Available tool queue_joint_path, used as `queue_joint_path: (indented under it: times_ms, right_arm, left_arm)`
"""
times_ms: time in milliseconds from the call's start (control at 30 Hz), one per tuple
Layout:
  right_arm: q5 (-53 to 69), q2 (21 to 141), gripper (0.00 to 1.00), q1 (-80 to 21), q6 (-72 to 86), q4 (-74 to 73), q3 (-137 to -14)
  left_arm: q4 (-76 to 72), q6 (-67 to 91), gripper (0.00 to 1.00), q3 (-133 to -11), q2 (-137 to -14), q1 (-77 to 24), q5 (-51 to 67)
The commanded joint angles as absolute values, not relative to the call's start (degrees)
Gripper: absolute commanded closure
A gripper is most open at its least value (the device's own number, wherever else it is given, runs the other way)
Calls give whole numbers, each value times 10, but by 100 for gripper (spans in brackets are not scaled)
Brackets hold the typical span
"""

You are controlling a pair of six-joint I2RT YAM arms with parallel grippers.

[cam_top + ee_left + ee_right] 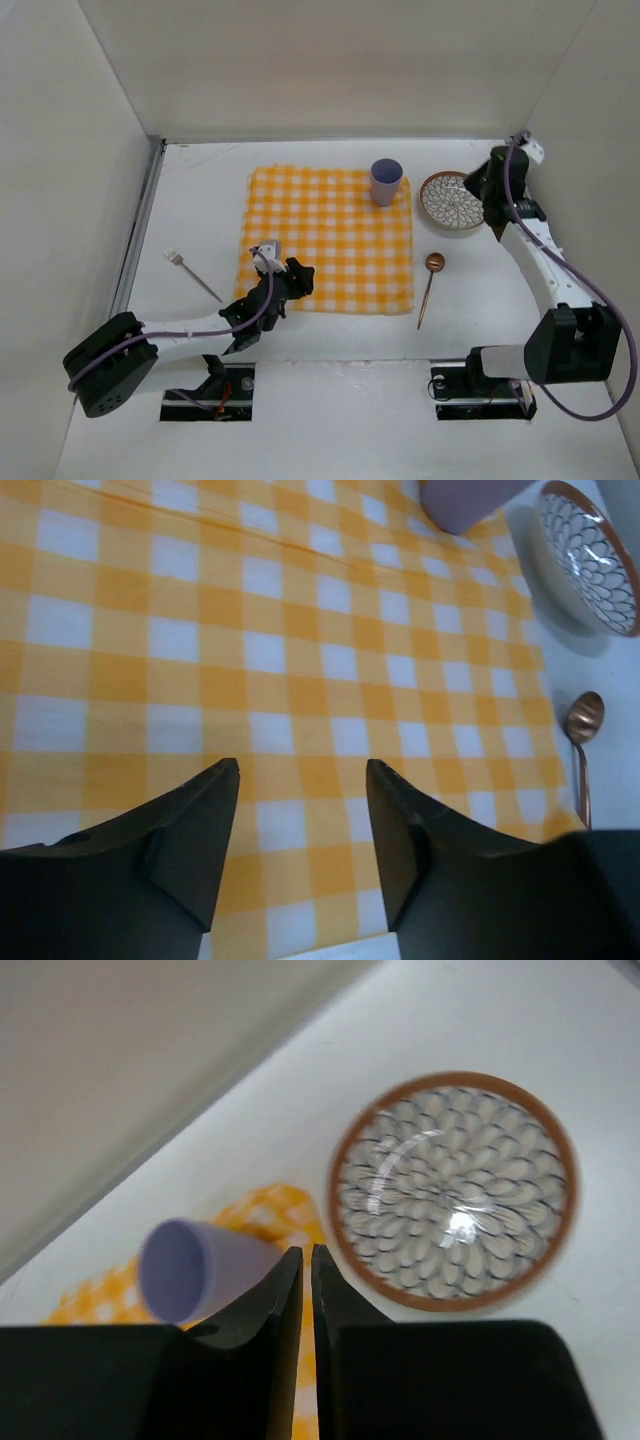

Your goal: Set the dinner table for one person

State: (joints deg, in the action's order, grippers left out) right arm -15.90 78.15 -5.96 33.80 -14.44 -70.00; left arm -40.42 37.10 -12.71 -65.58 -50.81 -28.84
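Lilac cup (386, 182) and patterned bowl (451, 200) sit side by side toward the surface's (200, 200) far-right corner — right hand (306, 1260) closed above them; left hand (300, 780) open over the checked cloth (330, 240).

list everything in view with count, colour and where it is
table: 1, white, under everything
cloth: 1, yellow and white checked, middle of table
cup: 1, lilac, far right corner of cloth
bowl: 1, petal pattern with brown rim, on table right of cup
spoon: 1, copper, on table right of cloth
fork: 1, silver, on table left of cloth
left gripper: 1, black, open, empty, over cloth's near edge
right gripper: 1, black, shut, empty, raised by bowl
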Motion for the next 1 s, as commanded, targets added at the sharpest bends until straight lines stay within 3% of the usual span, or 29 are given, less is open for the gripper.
queue_joint_path:
  times_ms: [0, 67, 233, 333, 533, 833, 967]
  right_arm:
    - [-126, 764, 88, 16, 431, -52, -564]
    - [-114, 755, 85, 61, 449, -23, -505]
    - [-96, 791, 45, 116, 459, 37, -434]
    - [-43, 834, 40, 134, 466, 66, -433]
    - [5, 903, 42, 157, 500, 112, -446]
    - [20, 976, 55, 155, 540, 134, -479]
    - [25, 994, 72, 155, 553, 146, -484]
  left_arm:
    - [-436, 315, 51, -134, -620, -557, -327]
    - [-458, 281, 56, -135, -615, -589, -345]
    - [-515, 254, 58, -105, -560, -606, -363]
    - [-513, 257, 55, -85, -516, -593, -402]
    - [-479, 261, 48, -58, -425, -574, -493]
    - [-428, 317, 44, -57, -437, -518, -461]
    - [-428, 336, 44, -58, -453, -498, -437]
